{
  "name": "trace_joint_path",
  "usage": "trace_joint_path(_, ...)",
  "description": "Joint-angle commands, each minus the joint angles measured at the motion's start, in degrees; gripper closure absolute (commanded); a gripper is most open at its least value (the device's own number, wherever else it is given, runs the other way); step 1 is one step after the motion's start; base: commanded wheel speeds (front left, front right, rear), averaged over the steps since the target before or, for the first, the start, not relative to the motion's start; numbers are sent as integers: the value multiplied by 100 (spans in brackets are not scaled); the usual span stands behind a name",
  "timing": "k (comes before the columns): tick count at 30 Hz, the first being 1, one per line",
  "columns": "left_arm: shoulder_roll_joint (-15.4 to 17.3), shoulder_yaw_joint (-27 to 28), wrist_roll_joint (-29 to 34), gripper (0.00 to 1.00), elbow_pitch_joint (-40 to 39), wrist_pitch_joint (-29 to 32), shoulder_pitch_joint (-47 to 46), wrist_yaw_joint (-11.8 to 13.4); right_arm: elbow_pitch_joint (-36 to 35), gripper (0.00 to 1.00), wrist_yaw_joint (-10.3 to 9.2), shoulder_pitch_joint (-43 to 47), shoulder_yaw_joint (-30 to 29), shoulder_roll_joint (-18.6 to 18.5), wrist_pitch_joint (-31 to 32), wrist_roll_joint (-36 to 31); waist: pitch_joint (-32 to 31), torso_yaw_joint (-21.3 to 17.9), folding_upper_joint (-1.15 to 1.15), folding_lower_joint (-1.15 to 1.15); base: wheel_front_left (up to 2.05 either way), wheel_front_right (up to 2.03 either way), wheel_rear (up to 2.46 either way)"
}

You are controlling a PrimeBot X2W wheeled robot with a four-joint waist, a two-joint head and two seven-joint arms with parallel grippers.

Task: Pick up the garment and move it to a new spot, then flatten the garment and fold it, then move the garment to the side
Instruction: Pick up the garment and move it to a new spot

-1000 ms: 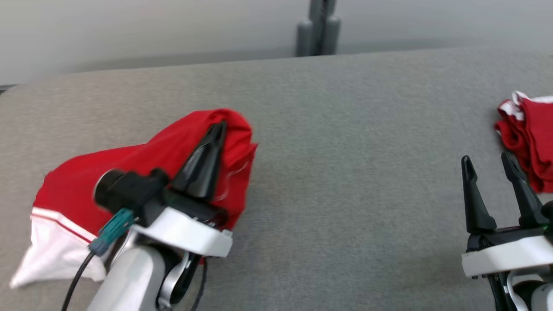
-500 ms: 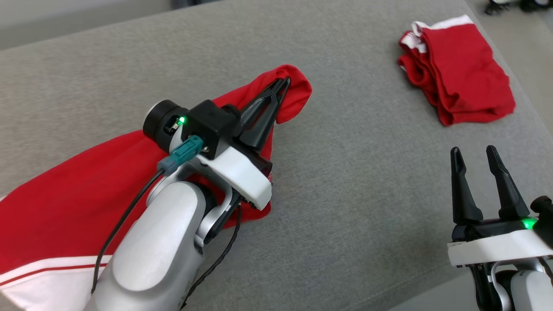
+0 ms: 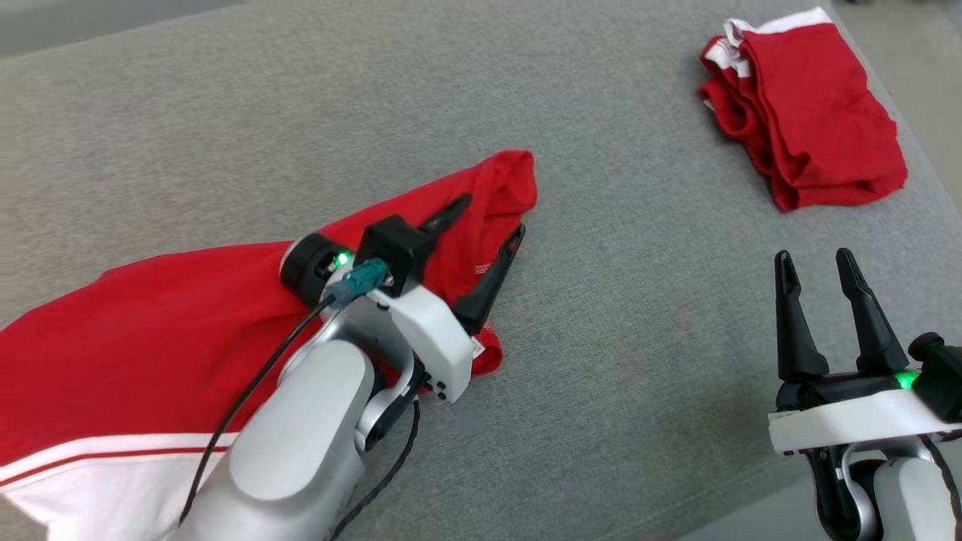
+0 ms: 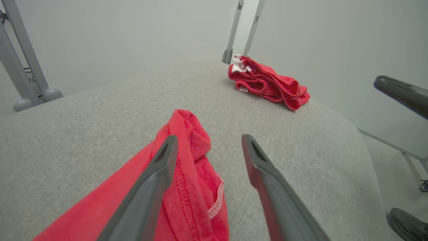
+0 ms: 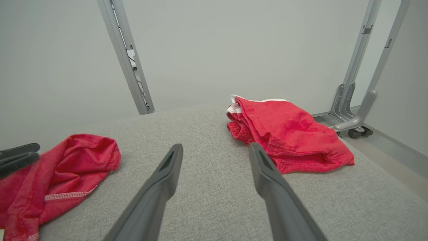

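Note:
The garment (image 3: 150, 338) is red with a white band and a thin red stripe, lying spread across the left of the grey padded surface (image 3: 616, 315). Its bunched end (image 4: 187, 130) points toward the middle. My left gripper (image 3: 492, 216) hovers over that end, open; in the left wrist view (image 4: 209, 138) one finger rests over the red cloth and the other over bare grey fabric, with nothing pinched. At the lower right my right gripper (image 3: 812, 258) stands open and empty above the surface. The right wrist view (image 5: 215, 146) has the garment (image 5: 67, 160) to its left.
A second red garment with white trim (image 3: 812, 113) lies folded at the far right corner, near the surface's edge (image 5: 287, 134). Grey metal frame posts (image 5: 127, 60) stand behind the surface. Bare grey fabric lies between the two garments.
My left gripper has opened and let go of the garment's end, which now lies on the surface. The head camera has shifted and tilted down. The right gripper stays open.

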Motion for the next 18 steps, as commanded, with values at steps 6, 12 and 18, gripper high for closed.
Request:
trace_joint_path(6,133,180,-75,0,-180,-494,427,217,-20,0,1,103,-102,-22,145,-160,-493,617,0,0,0,0,0)
trace_joint_path(12,330,759,-264,0,-369,-1103,854,665,-172,0,1,266,-183,-24,377,-345,-853,1163,0,0,0,0,0)
trace_joint_path(18,630,1409,-465,0,-408,-1368,1278,1043,-317,0,1,431,-227,-24,609,-471,-1149,1586,0,0,0,0,0)
